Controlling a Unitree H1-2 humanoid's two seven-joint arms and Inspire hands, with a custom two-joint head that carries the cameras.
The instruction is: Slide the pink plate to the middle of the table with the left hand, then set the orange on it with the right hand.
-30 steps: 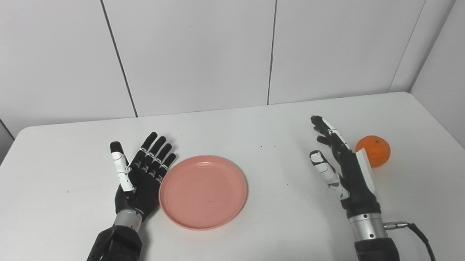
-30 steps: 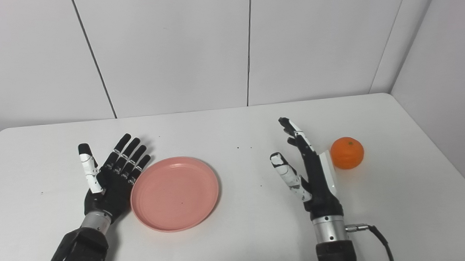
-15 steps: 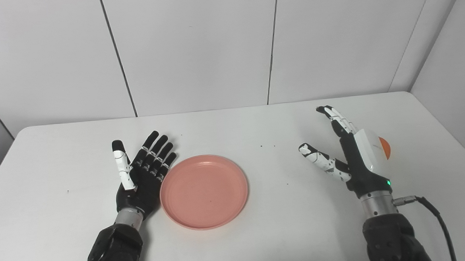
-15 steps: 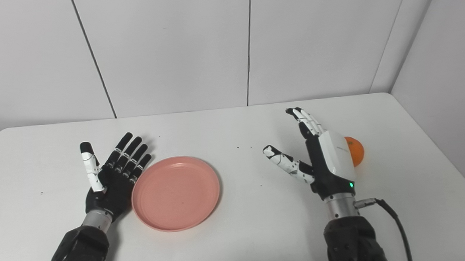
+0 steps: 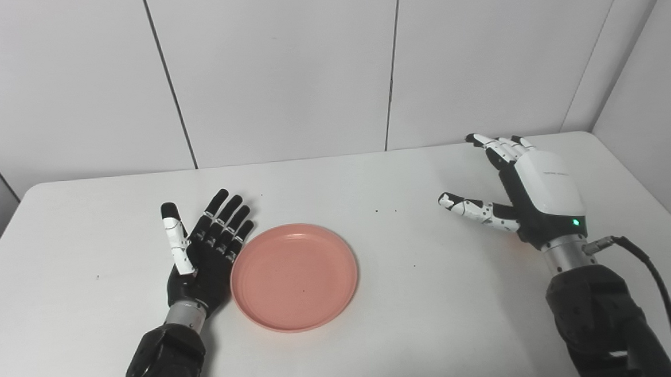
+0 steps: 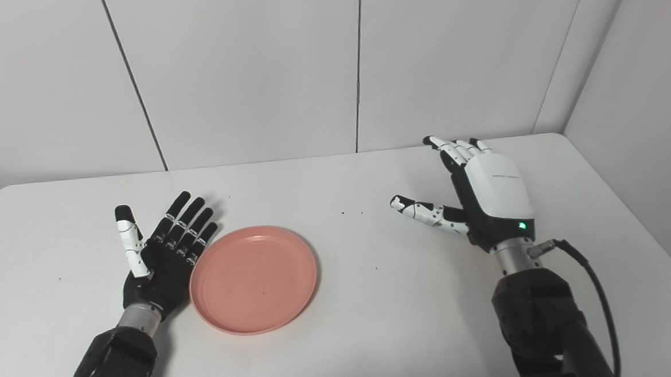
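Right hand (image 5: pixel 534 195) is rising and turning palm-down over the orange, now hiding it near the right edge; fingers spread wide. Left hand (image 5: pixel 204 253), fingers wide, is staying against the plate (image 5: pixel 294 277), left of center. White table (image 5: pixel 378 347), white panelled walls.

The pink plate (image 5: pixel 294 277), round, shallow and bare, lay flat on the white bench (image 5: pixel 377 335) a little left of its middle, its left rim just beside the left hand (image 5: pixel 201 259), while the orange was hidden from both views behind the raised right hand (image 5: pixel 537 195).
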